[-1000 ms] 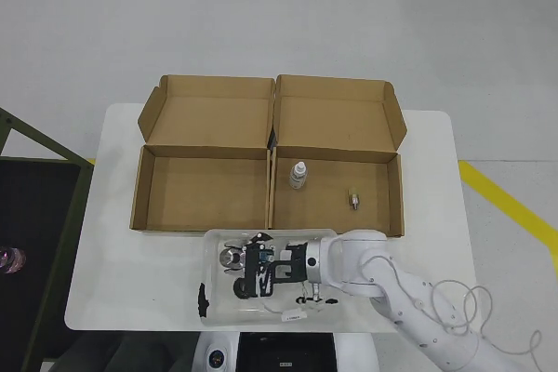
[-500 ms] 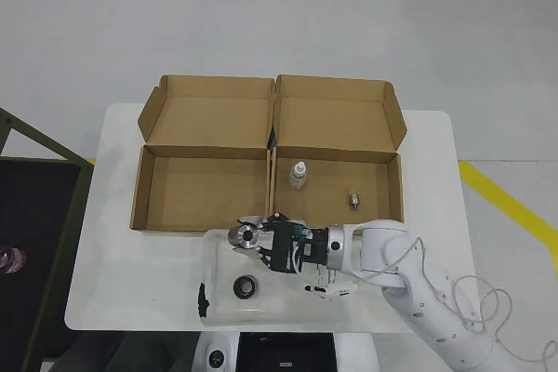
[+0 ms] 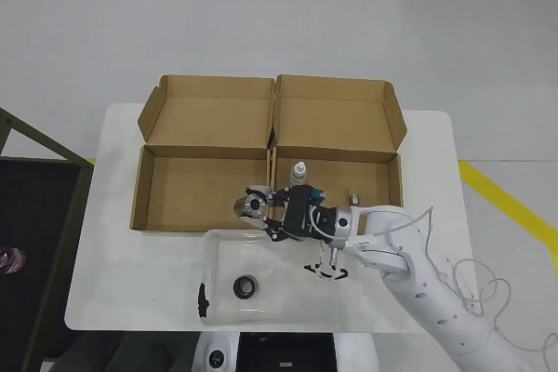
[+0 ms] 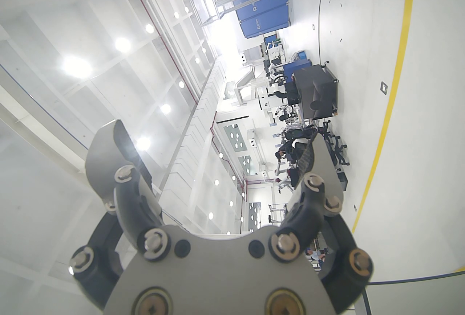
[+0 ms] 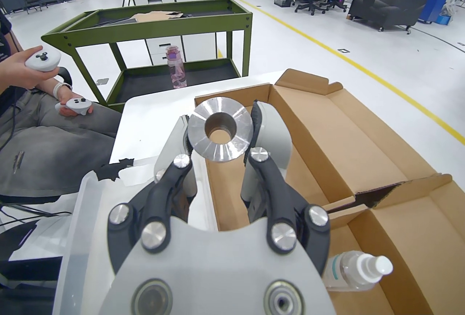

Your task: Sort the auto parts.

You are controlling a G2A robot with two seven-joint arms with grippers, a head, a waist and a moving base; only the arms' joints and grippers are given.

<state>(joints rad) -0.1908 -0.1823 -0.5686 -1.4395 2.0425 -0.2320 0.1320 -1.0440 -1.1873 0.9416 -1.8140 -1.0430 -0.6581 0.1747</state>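
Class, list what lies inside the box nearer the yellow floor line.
A white bottle and a small metal part. The right arm covers the near corner of the box, hiding anything there.

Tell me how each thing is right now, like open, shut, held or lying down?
left box, lid open.
right box, lid open.
bottle, standing in the right box.
clear bin, open-topped, black ring inside.
right gripper, shut on the metal ring.
metal ring, held over the left box.
left gripper, open, holding nothing.

Shiny metal ring (image 5: 232, 146), matt cardboard box (image 5: 319, 156)
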